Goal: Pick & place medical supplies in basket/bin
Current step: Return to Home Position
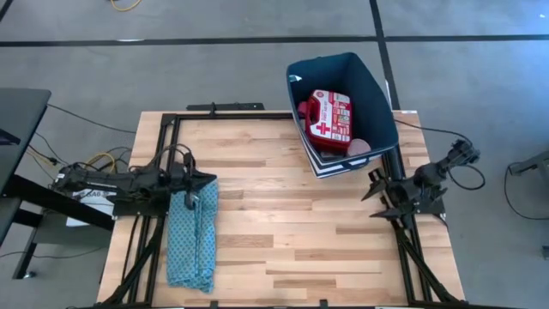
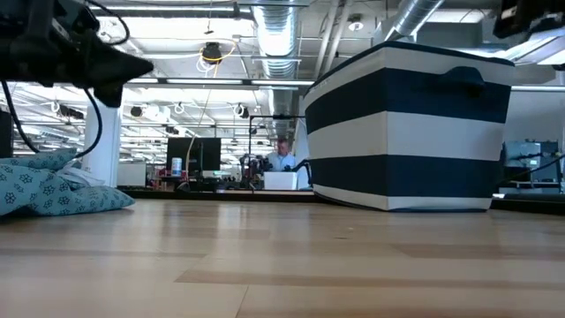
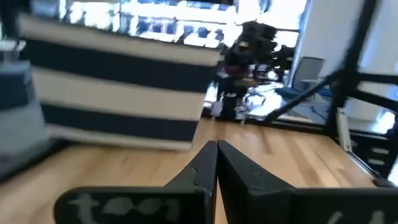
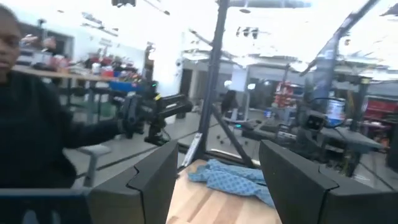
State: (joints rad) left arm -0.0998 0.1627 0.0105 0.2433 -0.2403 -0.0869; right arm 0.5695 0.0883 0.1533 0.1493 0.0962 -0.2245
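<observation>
Bare wooden worktop (image 1: 283, 240) fills the near side. On its left lies a folded teal patterned cloth (image 1: 193, 232), and the left gripper (image 1: 208, 182) hangs above its far end, jaws pressed together. At the right edge the right gripper (image 1: 371, 196) hangs with jaws spread apart, holding nothing. Farther back, at the far right corner, stands the dark blue bin (image 1: 376, 90), striped white and navy outside. Inside lies the red first aid pouch (image 1: 330, 116) with a white cross, a pale pink disc (image 1: 358, 148) just beside it.

Low view: bin (image 2: 406, 132) wall hides everything inside
</observation>
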